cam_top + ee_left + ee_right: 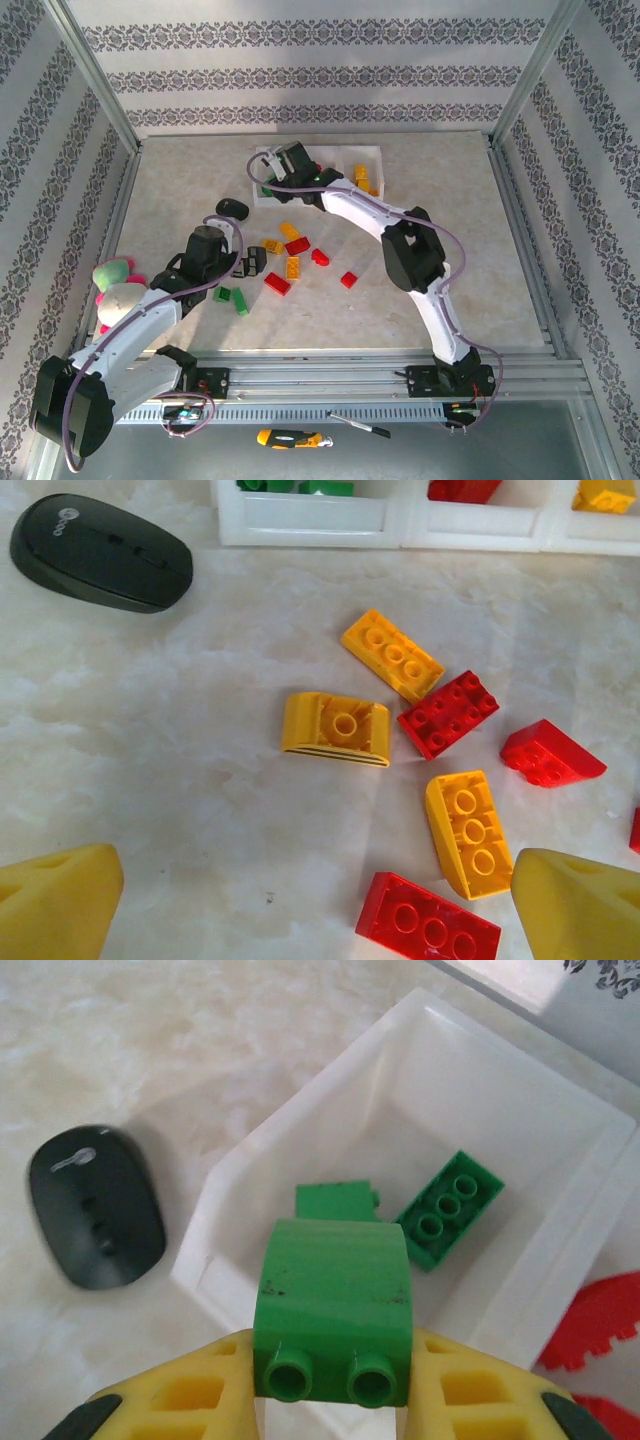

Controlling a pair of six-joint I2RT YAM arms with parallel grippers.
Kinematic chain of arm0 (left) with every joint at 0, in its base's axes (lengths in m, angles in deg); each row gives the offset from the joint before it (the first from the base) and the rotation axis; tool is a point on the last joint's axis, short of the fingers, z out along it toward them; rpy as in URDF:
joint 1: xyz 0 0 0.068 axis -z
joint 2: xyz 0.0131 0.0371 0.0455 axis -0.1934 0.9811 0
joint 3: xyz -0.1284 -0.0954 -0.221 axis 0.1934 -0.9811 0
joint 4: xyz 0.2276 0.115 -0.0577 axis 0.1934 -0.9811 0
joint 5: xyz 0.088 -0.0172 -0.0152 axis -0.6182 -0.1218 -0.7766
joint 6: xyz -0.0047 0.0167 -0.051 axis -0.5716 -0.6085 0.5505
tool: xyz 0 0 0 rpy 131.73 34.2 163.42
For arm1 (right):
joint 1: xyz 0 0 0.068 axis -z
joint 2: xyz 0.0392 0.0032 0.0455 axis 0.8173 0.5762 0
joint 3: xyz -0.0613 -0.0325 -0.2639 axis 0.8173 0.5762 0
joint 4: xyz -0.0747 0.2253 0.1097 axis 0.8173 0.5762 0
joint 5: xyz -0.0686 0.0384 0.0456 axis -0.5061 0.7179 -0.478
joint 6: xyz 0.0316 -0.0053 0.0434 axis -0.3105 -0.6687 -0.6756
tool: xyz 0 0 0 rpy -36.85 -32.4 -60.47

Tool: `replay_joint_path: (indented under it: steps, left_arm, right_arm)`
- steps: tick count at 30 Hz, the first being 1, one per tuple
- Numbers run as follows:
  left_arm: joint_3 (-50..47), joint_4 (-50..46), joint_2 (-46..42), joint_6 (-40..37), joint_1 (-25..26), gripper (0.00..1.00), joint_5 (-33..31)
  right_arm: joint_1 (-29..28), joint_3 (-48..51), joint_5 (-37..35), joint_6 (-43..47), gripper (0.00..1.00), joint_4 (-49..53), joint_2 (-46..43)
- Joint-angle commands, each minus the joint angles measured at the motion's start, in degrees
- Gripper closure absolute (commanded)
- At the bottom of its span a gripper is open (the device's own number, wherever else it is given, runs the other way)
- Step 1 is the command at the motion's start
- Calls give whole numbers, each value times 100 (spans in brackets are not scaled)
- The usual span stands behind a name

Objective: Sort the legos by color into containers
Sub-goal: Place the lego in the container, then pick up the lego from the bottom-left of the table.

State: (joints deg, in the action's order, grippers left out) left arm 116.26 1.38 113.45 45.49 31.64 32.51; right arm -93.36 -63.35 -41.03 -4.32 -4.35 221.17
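My right gripper (333,1390) is shut on a green curved lego (333,1305) and holds it above the left compartment of the white tray (250,1185). Two green legos (448,1208) lie inside that compartment. In the top view this gripper (290,160) hangs over the tray's (378,152) left end. My left gripper (315,910) is open well above the table by loose legos, its yellow fingers (55,900) spread wide. A red lego (428,920) lies between them, near the right finger. A yellow lego (468,830) lies just beyond. In the top view this gripper (245,262) sits beside the pile.
A black mouse (232,208) lies left of the tray. A pink-green plush toy (118,290) sits at the table's left edge. More red and yellow legos (297,245) are scattered mid-table, with two green ones (232,300) near the left arm. A screwdriver (290,438) lies below the rail.
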Motion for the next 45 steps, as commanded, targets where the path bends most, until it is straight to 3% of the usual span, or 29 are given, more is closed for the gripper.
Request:
replay_joint_path:
  steps: [1, 6, 9, 11, 17, 23, 31, 37, 45]
  left_arm:
    - [-28, -305, -60, 632, -66, 1, -413]
    - [110, -777, 43, 1403, -67, 1, -821]
    - [261, -1109, 140, 1683, -68, 0, -883]
    - [457, -1474, 277, 1815, -65, 1, -904]
    - [995, -2906, 592, 2373, -41, 1, -922]
    - [1140, -3645, 569, 2728, 257, 4, -1003]
    - [1165, -3829, 890, 3139, 733, 6, -976]
    - [1040, -3442, 1463, 3536, 959, 13, -568]
    - [767, -2989, 1946, 3706, 1010, 28, -371]
  right_arm:
    - [91, -732, -112, 146, 72, 184, 476]
    - [170, -1544, -3, 244, 64, 509, 961]
    - [159, -1605, 19, 316, 48, 601, 817]
    - [157, -1375, 51, 316, 39, 512, 548]
    - [147, 249, 111, 165, 26, -122, -732]
    - [162, 2565, 351, 6, 22, -1010, -2401]
    - [85, 4742, 1022, 75, 16, -873, -4216]
    - [56, 5480, 1228, 145, 14, -753, -4919]
    - [62, 5418, 1175, 198, 14, -750, -4867]
